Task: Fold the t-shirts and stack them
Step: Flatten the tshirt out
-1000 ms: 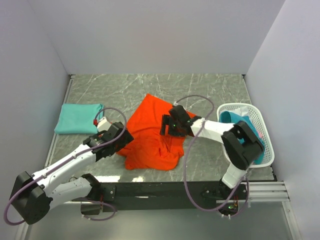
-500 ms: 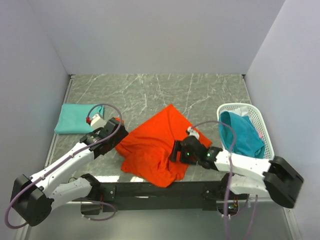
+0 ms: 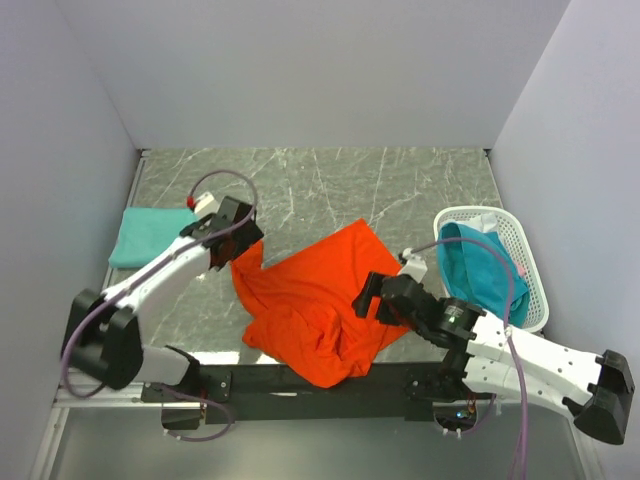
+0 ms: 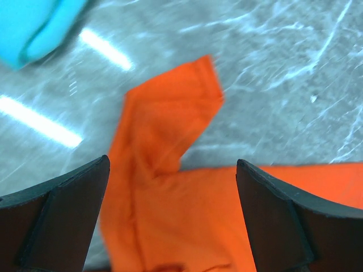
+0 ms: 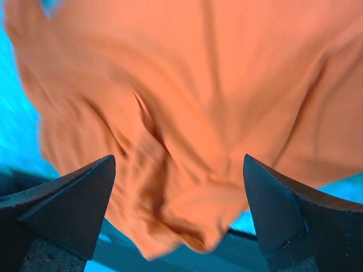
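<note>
The bright orange-red t-shirt lies rumpled and partly spread in the middle of the table, its near hem over the front edge. My left gripper is open above the shirt's far-left corner; in the left wrist view the gripper straddles the shirt, whose sleeve points away. My right gripper is open over the shirt's right side; in the right wrist view the gripper has wrinkled orange cloth below it. A folded teal t-shirt lies at the far left.
A white lattice basket stands at the right with a teal shirt bunched inside and a bit of pink cloth showing. The folded teal shirt's corner shows in the left wrist view. Grey walls enclose the table.
The right arm swung from the table's middle down to the near right side. The left gripper moved away toward the far left. The orange shirt was pulled wider and slid toward the front edge.
</note>
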Controlling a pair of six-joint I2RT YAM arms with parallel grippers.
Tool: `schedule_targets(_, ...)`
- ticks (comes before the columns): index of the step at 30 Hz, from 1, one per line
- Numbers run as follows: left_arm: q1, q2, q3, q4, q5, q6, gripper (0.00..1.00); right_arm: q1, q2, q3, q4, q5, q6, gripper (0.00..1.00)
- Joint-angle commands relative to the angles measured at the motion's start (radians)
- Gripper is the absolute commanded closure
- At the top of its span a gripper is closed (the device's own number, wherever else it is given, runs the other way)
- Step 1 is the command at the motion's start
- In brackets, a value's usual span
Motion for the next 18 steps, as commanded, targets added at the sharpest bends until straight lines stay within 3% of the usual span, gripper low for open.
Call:
schedule_targets(1,0.022,0.138,0.117,0.042,0.054,0.088,0.01,-0.075,0.001,0.091,-0.044,0.127,-0.028,0.00)
schedule_targets(10,0.054,0.462,0.321,0.008,0.046,0.121,0.01,-0.248,-0.005,0.052,0.040,-0.069,-0.128,0.00)
schedule_targets(18,0.101,0.599,0.416,-0.015,0.089,0.140,0.24,-0.258,-0.016,0.031,0.028,-0.068,-0.137,0.01)
